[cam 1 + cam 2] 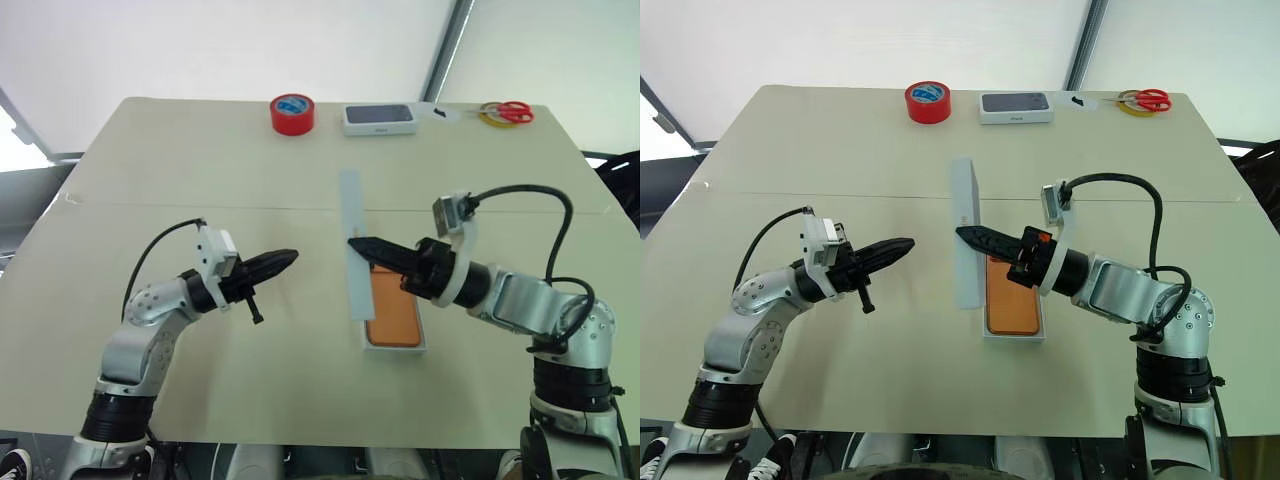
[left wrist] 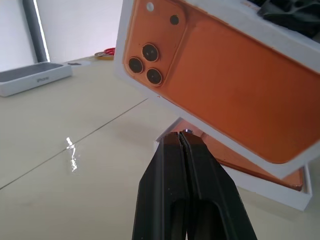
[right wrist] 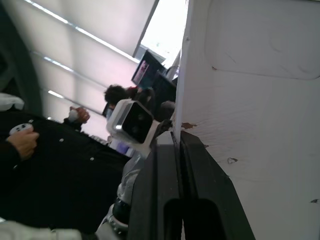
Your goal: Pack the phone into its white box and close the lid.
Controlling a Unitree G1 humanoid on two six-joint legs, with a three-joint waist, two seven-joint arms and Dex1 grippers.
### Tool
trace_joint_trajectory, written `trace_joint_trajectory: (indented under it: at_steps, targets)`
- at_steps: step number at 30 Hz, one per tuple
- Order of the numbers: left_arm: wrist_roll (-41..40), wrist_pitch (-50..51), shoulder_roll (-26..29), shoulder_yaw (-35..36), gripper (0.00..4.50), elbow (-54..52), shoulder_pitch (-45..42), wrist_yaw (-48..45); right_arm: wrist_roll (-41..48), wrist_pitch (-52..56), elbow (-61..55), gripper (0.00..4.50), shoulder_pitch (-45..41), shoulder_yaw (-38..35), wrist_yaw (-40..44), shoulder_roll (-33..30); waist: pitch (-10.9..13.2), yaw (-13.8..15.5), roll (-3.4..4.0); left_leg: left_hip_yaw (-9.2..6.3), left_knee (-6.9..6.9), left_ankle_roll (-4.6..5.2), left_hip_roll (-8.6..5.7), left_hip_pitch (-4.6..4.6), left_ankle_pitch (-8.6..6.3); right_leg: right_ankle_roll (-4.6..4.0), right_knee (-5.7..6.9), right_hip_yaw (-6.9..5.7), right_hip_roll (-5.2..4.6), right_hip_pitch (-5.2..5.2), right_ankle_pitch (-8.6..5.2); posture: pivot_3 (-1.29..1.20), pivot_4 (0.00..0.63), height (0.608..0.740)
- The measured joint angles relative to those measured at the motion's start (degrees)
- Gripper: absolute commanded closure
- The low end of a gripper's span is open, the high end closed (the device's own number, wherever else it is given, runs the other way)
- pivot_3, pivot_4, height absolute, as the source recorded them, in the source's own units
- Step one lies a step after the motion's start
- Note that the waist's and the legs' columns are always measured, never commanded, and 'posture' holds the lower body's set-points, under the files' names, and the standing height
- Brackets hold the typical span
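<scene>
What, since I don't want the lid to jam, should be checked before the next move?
1. The phone lies flat in the white box: ok.
2. The right gripper fingers pinch the lid: ok.
3. Lid's open side faces the phone: ok.
4. Lid over the box: not ok; it stands on edge along the box's left side.
5. The left gripper is clear of the lid: ok; shut, empty, apart.
6. Lid rim lined up with the box walls: not ok.
</scene>
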Motion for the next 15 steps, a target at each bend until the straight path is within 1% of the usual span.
trace_joint_trajectory:
  at_steps: [3, 5, 9, 15]
  targets:
    - [-0.65, 0.28, -0.26, 0.03, 4.45, -0.03, 0.00, 0.30, 0.51, -0.47, -1.29, 4.50, 2.34, 3.37, 2.85, -3.18, -0.01, 0.45, -0.03, -0.02, 0.02, 0.01, -0.02, -0.01, 0.00, 0.00, -0.03, -0.01, -0.04, 0.05, 0.00, 0.00, 0.150, 0.738]
    - [-1.02, 0.36, -0.44, 0.02, 4.45, -0.56, 0.27, 0.42, 0.50, -0.23, -1.28, 4.50, 4.81, 6.23, 3.27, -5.90, -0.01, 0.52, -0.05, -0.01, 0.04, 0.02, -0.05, -0.01, -0.01, 0.00, -0.07, -0.01, -0.08, 0.07, 0.00, 0.00, 0.150, 0.738]
    - [-1.31, 0.56, -0.45, -0.65, 4.45, -2.74, 1.83, 0.25, 0.53, -0.76, 1.37, 4.50, 6.19, 10.54, 1.43, -6.26, -0.01, 0.07, -0.04, -0.01, 0.02, 0.02, -0.02, 0.02, -0.01, 0.00, -0.07, 0.00, -0.06, 0.06, 0.00, 0.00, 0.150, 0.738]
    - [-1.14, 1.60, -0.93, -3.81, 4.45, -5.86, 6.28, 0.54, 0.54, -2.61, 6.47, 4.50, 6.16, 11.45, -2.03, -3.64, -0.01, 0.32, -0.04, -0.01, 0.02, 0.01, -0.02, 0.00, -0.01, 0.00, -0.08, 0.00, -0.06, 0.07, 0.00, 0.00, 0.150, 0.738]
